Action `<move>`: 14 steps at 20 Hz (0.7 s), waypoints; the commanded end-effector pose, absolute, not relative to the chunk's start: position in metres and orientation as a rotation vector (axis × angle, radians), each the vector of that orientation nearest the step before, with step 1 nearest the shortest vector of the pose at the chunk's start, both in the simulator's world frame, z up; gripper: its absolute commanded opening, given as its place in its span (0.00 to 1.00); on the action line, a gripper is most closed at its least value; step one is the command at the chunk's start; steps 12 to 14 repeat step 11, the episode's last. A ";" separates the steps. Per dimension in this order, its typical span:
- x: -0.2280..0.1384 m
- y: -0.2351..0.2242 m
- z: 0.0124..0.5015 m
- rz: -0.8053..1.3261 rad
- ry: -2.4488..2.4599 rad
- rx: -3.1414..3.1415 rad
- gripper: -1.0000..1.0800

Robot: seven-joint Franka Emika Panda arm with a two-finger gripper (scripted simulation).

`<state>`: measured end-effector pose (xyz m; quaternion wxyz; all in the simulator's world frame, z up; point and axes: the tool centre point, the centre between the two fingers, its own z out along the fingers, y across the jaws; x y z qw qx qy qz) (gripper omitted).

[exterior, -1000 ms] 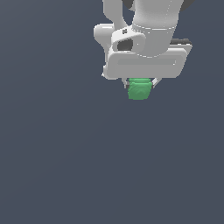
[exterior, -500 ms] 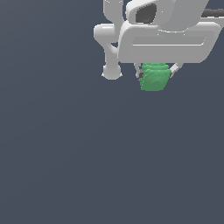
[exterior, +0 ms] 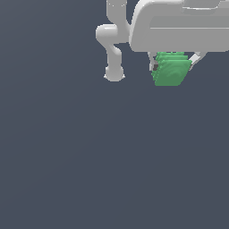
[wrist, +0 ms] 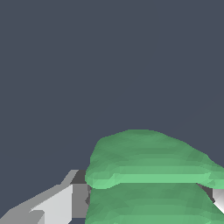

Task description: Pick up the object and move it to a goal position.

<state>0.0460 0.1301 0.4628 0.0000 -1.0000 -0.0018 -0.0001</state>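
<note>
You will find no text, label, brand, number or sign to read in either view, neither on the white gripper (exterior: 172,67), nor on the green block (exterior: 171,69) it holds, nor on the plain grey surface (exterior: 89,156).

Simulated workspace, flat featureless slate-grey ground (exterior: 67,156), smooth untextured white arm (exterior: 114,49)

A flat slate-grey backdrop (exterior: 67,156) fills both views (evenly lit, no seams or furniture visible).
</note>
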 end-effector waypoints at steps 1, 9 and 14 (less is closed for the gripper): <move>0.048 0.133 0.468 0.000 -0.005 -3.142 0.00; 0.051 0.136 0.475 0.000 -0.005 -3.142 0.00; 0.051 0.136 0.475 0.000 -0.005 -3.142 0.00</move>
